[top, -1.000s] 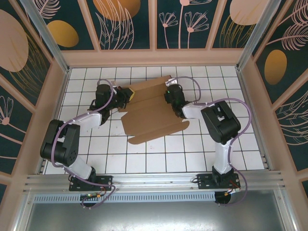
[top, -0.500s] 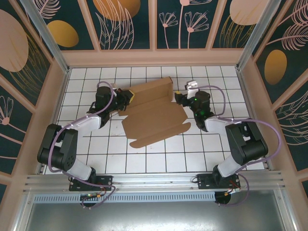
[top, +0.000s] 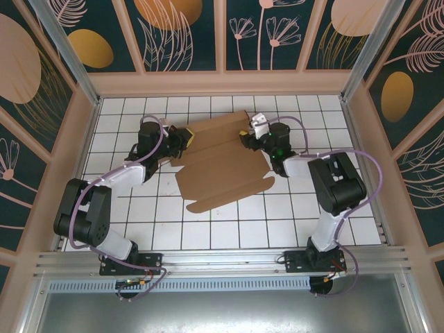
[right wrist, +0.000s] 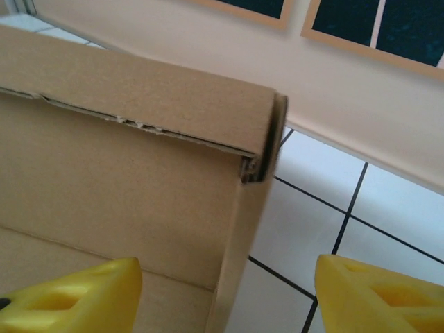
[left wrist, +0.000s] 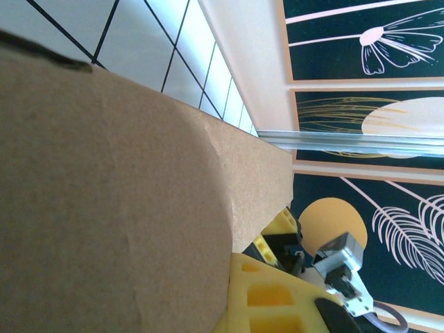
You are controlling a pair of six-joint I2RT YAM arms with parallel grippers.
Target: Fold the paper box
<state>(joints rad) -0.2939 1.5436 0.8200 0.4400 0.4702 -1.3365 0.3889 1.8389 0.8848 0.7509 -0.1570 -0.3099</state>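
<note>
So the box (top: 222, 166) sits pretty much mid-table, a bit toward the far side, on the white tiled table (top: 208, 229). From the top view it's only partly folded. The far long side is turned up into a wall, while the near panels and their tabs lie flat on the tiles, spread toward the arms.

The left gripper (top: 186, 139) is at the far-left end of the box, reaching in from the left. Its jaws are together and clamped on the cardboard there. In the left wrist view the brown sheet takes up most of the frame right against the camera, with one yellow finger (left wrist: 260, 298) under its edge and a bit of the other poking out behind it.

The right gripper (top: 248, 137) is at the far-right corner of the box, with that arm bent round from the right. Its jaws are apart. In the right wrist view we see the two yellow fingers (right wrist: 69, 298) spread wide, one over the inside of the box and the other out over the bare tile. The upright end of the wall stands between them, and neither pad looks to be touching cardboard. That corner shows a doubled-over top edge with a slightly ragged crease along it.

The two grippers are well apart, one at each end of that raised far wall
</note>
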